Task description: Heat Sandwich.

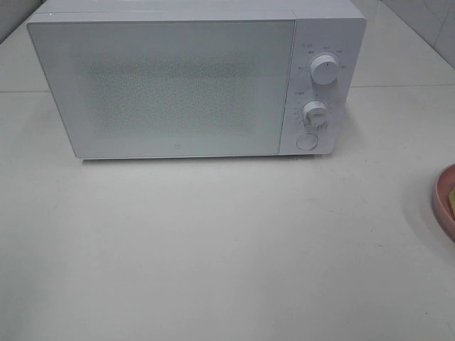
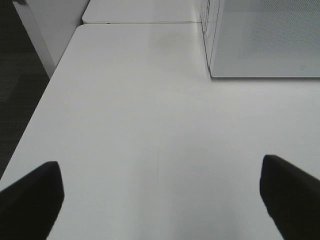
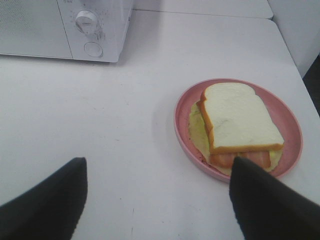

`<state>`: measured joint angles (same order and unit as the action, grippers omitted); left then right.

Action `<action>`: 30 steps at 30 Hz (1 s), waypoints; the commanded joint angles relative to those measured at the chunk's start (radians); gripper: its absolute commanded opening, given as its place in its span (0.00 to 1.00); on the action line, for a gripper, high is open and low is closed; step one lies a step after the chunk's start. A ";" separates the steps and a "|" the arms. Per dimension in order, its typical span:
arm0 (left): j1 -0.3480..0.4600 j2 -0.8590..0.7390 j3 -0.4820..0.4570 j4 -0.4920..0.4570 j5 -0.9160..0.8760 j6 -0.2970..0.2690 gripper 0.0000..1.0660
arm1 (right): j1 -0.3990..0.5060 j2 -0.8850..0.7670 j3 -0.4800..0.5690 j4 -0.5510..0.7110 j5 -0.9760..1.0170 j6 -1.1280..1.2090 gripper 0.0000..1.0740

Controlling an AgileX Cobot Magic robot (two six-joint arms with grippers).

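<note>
A white microwave [image 1: 192,78] with a finely speckled door is seen on a white surface [image 1: 213,249]. White bread with tan crust marks the sandwich [image 3: 240,122], laid on a pink plate [image 3: 292,130]. Black fingers [image 3: 45,205] are shown.

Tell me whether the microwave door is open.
No, the microwave door sits shut, flush with its control panel in the exterior high view.

We note a white table [image 2: 150,125] spreading under the claws, dark floor [image 2: 20,100] past its edge, a white wall panel [image 2: 55,25] beyond.
</note>
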<state>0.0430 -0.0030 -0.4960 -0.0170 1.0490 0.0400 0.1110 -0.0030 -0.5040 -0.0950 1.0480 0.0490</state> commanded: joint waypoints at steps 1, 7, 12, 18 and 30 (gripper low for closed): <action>0.000 -0.030 0.001 -0.003 -0.013 -0.004 0.93 | -0.007 -0.020 0.000 -0.001 -0.008 -0.004 0.71; 0.000 -0.030 0.001 -0.003 -0.013 -0.004 0.93 | -0.007 -0.020 0.000 -0.001 -0.008 -0.004 0.71; 0.000 -0.030 0.001 -0.002 -0.013 -0.004 0.93 | -0.007 -0.020 0.000 -0.001 -0.008 -0.004 0.71; 0.000 -0.030 0.001 -0.002 -0.013 -0.004 0.93 | -0.007 -0.020 0.000 -0.001 -0.008 -0.004 0.71; 0.000 -0.030 0.001 -0.002 -0.013 -0.004 0.93 | -0.007 -0.020 0.000 -0.001 -0.008 -0.004 0.71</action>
<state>0.0430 -0.0040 -0.4960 -0.0170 1.0490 0.0400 0.1110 -0.0030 -0.5040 -0.0950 1.0480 0.0490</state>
